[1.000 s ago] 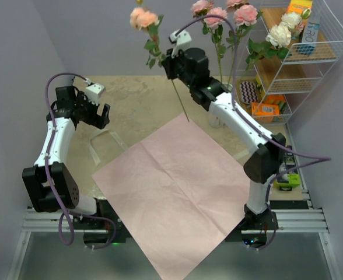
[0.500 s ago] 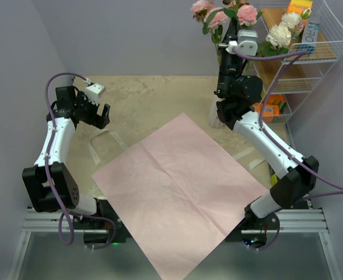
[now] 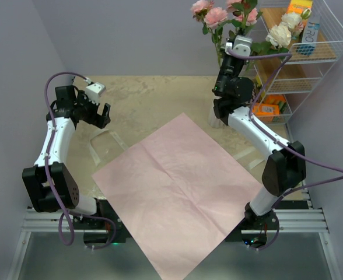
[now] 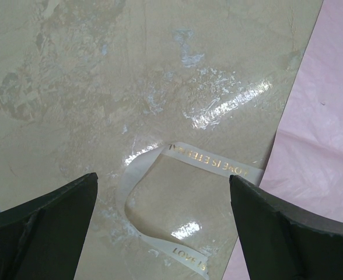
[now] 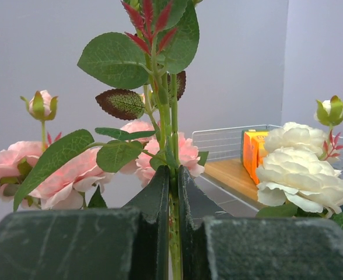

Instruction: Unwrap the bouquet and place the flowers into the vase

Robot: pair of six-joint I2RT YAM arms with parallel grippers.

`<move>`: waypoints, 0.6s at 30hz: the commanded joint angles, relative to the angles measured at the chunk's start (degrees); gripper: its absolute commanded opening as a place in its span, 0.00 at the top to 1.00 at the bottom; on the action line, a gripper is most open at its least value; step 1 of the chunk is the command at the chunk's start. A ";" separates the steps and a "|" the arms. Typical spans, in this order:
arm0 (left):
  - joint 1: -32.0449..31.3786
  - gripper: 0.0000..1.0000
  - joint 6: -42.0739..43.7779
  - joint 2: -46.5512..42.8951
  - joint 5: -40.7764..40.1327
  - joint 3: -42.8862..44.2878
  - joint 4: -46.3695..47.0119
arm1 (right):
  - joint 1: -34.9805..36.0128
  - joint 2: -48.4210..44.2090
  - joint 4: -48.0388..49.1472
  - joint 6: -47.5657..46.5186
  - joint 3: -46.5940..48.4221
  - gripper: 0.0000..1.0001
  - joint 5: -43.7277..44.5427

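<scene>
Right gripper [image 5: 172,178]: I read the jaws as pinched almost together on a green rose stem [image 5: 172,116], gripped below its leaves, with the stem upright between the fingers. The arm is raised at the back right of the table, over the vase [image 3: 214,118], whose white body is mostly hidden behind the wrist. I cannot tell whether the stem's foot is inside the rim.

Flowers [image 3: 217,16]: pink blooms stand above that arm. The white roses [image 5: 300,169] are just right of them, in front of the wire rack [image 3: 320,55]. Orange box [image 5: 254,150] on a rack shelf.

Left gripper [image 4: 163,181]: fingers spread wide, holding nothing, hanging above the marble tabletop [image 4: 72,70]. Below it I see the cream ribbon [image 4: 215,161], looped and gold-lettered, lying flat beside the edge of the pink wrapping paper [image 4: 323,116]. The paper is spread open across the table centre, one corner over the near edge.
</scene>
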 commanded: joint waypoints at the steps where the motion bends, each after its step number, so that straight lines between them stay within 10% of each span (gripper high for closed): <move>1: 0.48 0.01 1.14 0.25 1.85 2.31 0.46 | -0.57 0.62 4.62 1.26 1.29 1.00 1.41; 18: 0.57 0.01 0.62 0.34 2.81 3.54 0.02 | -1.10 5.11 3.21 2.59 3.31 1.00 3.79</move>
